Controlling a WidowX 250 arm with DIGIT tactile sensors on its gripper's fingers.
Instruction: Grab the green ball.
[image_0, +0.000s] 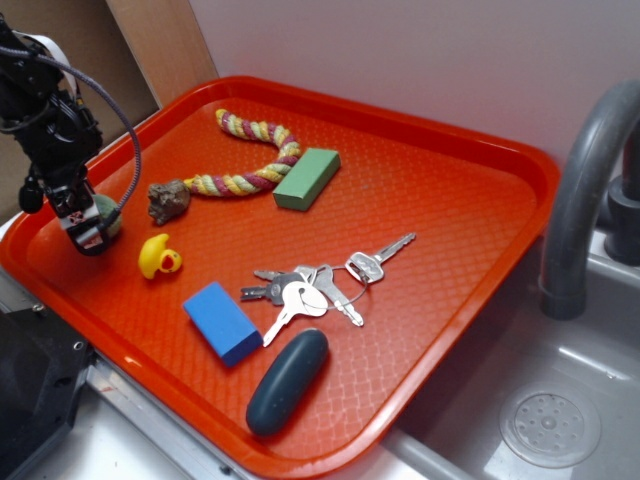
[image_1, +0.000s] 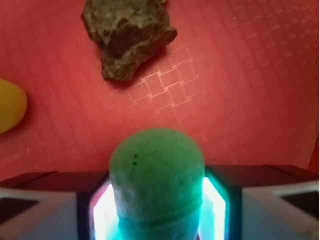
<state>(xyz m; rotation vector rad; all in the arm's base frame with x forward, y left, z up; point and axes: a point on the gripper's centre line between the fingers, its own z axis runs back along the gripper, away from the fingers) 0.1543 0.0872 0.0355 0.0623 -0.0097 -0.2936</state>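
Gripper (image_1: 156, 210) at the tray's (image_0: 470, 150) near-left corner, jaws pinching the green ball (image_1: 156, 175), brown rock (image_1: 127, 35) just ahead, yellow duck (image_0: 158, 257) close beside, rope toy (image_0: 250, 160), green block (image_0: 307, 179), blue block (image_0: 222, 322), keys (image_0: 320, 285) farther off

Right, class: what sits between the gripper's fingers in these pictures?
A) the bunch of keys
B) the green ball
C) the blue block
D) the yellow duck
B: in the wrist view the green ball fills the gap between the gripper's fingers, while the duck lies apart on the tray.
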